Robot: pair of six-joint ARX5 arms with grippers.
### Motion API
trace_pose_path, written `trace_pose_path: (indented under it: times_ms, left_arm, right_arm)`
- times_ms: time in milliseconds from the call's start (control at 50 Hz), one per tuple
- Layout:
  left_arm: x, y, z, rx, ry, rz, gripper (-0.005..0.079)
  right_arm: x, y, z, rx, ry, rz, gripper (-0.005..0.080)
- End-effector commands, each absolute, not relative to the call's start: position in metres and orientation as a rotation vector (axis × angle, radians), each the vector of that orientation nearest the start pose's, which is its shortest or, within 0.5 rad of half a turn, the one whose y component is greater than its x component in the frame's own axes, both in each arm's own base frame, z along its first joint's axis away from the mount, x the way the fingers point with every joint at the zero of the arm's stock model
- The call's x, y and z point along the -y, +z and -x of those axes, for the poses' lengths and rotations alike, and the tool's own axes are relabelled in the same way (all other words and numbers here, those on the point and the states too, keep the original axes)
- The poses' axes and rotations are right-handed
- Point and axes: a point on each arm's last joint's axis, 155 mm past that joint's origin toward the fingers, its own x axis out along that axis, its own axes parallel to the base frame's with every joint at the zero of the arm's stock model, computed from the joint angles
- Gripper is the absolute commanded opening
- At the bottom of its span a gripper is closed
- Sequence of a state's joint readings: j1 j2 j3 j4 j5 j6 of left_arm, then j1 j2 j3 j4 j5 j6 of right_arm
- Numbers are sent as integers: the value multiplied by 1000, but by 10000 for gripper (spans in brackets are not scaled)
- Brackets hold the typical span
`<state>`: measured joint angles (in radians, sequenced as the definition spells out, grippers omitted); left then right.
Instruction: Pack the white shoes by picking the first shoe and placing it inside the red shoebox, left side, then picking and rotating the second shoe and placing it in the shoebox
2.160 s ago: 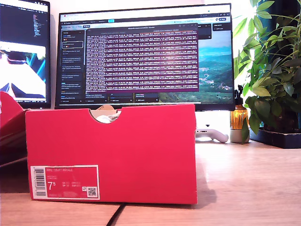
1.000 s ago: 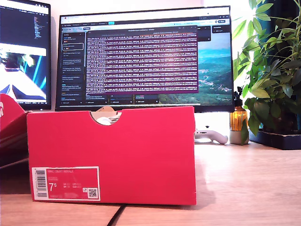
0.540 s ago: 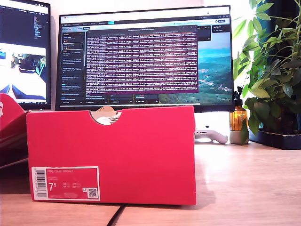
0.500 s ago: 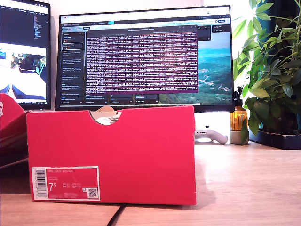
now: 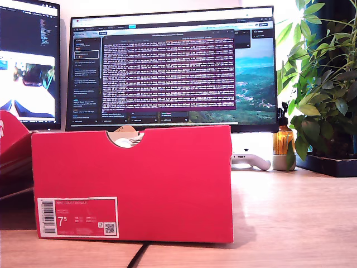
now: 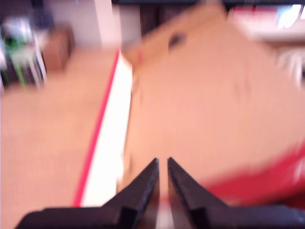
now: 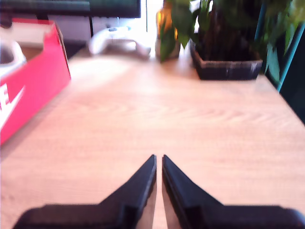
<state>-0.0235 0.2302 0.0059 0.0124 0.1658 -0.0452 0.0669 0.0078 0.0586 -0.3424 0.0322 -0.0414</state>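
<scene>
**Box stands ready; both claws closed and empty**

The desk (image 5: pixel 301 212) carries everything. On it the red shoebox (image 5: pixel 131 184) fills the exterior view's left half, its labelled end wall facing the camera, so its long axis runs away toward the desk's back edge and the monitor (image 5: pixel 173 67). Through the half-round notch in its top edge a bit of white shows, probably one of the white shoes (image 5: pixel 124 142), though too little is visible to say how it lies. Neither arm appears in the exterior view.

The first gripper (image 6: pixel 162 171) has its jaws drawn together with only a sliver between them, holding nothing. Its view is blurred: it seems to hover over the box's open lid, with a red wall and white rim running away from the claw. The second gripper (image 7: pixel 158 168) is likewise pinched nearly closed and empty, over bare desk, with the box's side wall off to one flank and a potted plant (image 7: pixel 228 33) ahead.

By this judgement the first gripper is nearer the box. No second shoe can be found outside it.
</scene>
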Motion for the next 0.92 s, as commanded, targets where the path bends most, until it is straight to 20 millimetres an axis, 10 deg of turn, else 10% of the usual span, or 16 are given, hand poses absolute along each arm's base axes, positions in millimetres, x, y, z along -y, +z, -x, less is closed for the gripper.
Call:
trace_pose_path:
  times_ms: [0,340,900]
  left_arm:
    - [38,119,-258,-168,-193,56,42]
    - [39,143,-251,-62,-202,41,42]
    - [14,103,-247,-219,-58,74,43]
  right_arm:
    - [-10,109,-238,-281,40,46,0]
    - [-10,109,-238,-281,40,46,0]
    - [-10,109,-238,-282,40,46,0]
